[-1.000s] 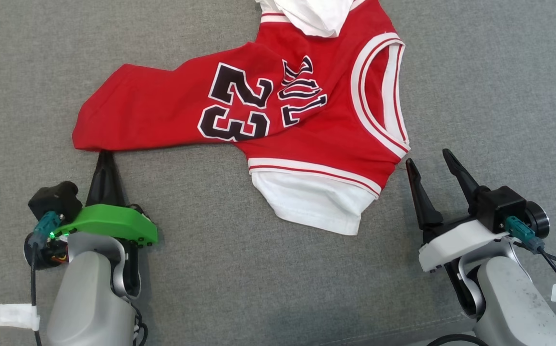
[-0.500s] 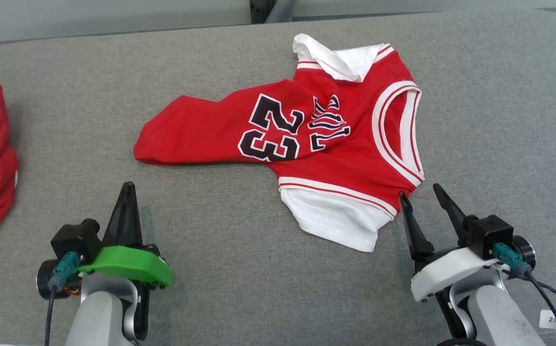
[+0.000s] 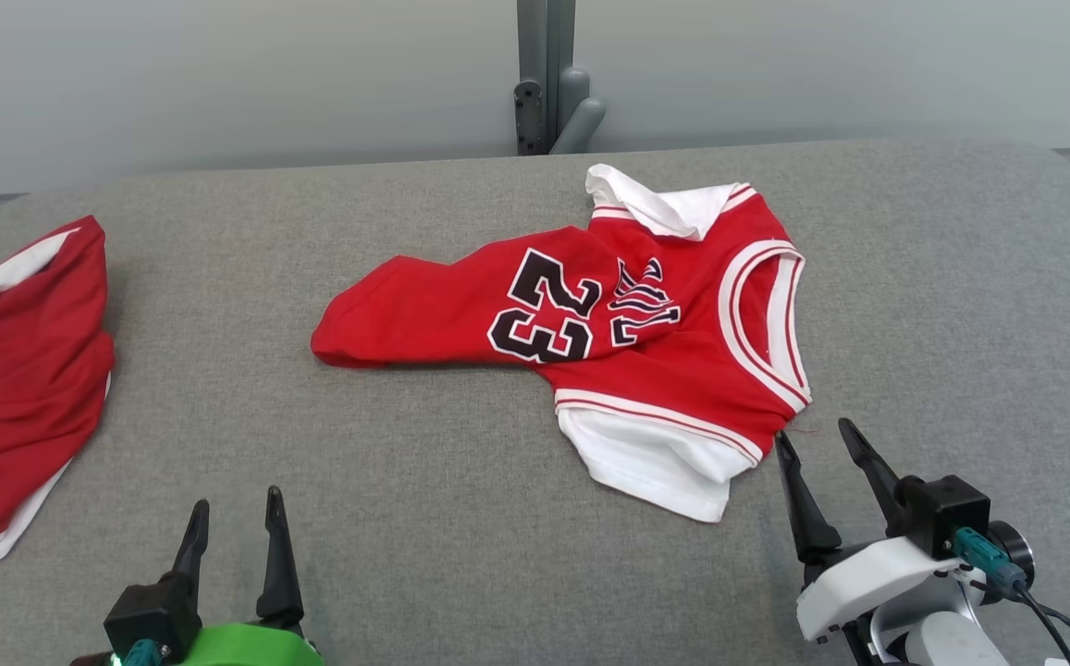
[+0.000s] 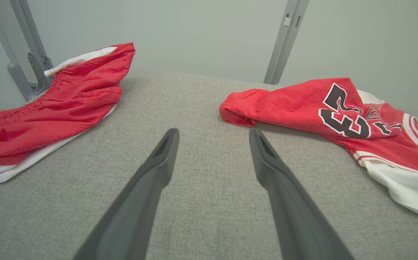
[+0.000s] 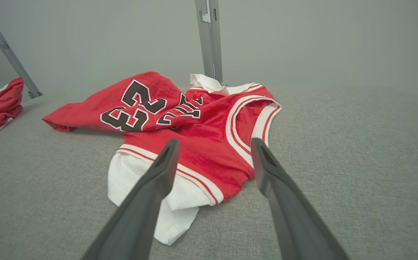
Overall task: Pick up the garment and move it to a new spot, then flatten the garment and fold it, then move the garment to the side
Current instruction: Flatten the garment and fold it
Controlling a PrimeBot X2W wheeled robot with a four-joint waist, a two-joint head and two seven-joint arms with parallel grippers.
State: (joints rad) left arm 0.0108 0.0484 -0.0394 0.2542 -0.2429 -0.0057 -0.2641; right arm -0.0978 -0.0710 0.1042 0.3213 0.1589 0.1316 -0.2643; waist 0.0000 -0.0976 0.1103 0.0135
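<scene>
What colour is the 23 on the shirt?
The 23 is black with white edges; head view shows it best.

Setting: I am working in what is looking like a robot test lab, with a grey cloth-covered table (image 3: 220, 481), bare pale wall (image 3: 220, 83) and metal frame post (image 3: 544, 65).

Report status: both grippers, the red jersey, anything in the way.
Left gripper open, empty. Right gripper open, tips beside edge of red number-23 jersey. Jersey rumpled, not folded, on grey fabric surface. Red shorts far left, clear.

Red shorts (image 3: 26, 370) and left gripper (image 3: 237, 499) partly beyond head-view edges.
</scene>
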